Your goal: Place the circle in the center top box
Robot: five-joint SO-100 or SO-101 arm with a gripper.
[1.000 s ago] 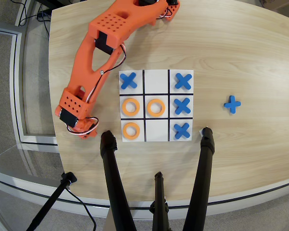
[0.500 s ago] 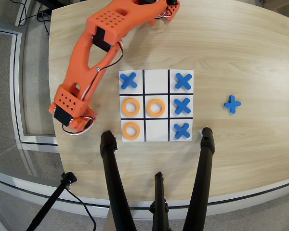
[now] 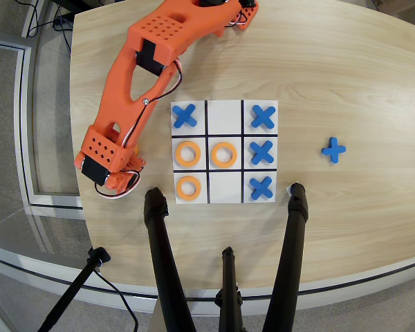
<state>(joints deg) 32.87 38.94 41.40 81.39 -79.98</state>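
Note:
Three flat orange rings lie on the white nine-cell board (image 3: 225,202): one in the left middle cell (image 3: 187,153), one in the centre cell (image 3: 223,155), one in the lower left cell (image 3: 188,187). The middle cell of the top row (image 3: 225,116) is bare white, and so is the middle cell of the bottom row. The orange arm reaches from the top down to the left of the board. Its gripper (image 3: 116,178) points down at the table left of the board, beside the lower left cell. Its fingers are hidden under the wrist. I see the edge of an orange ring at it.
Blue crosses fill the top left cell (image 3: 185,115) and the three right cells (image 3: 261,152). One more blue cross (image 3: 334,149) lies on the wood right of the board. Black tripod legs (image 3: 157,238) rise at the front. The table edge (image 3: 79,200) is just left of the gripper.

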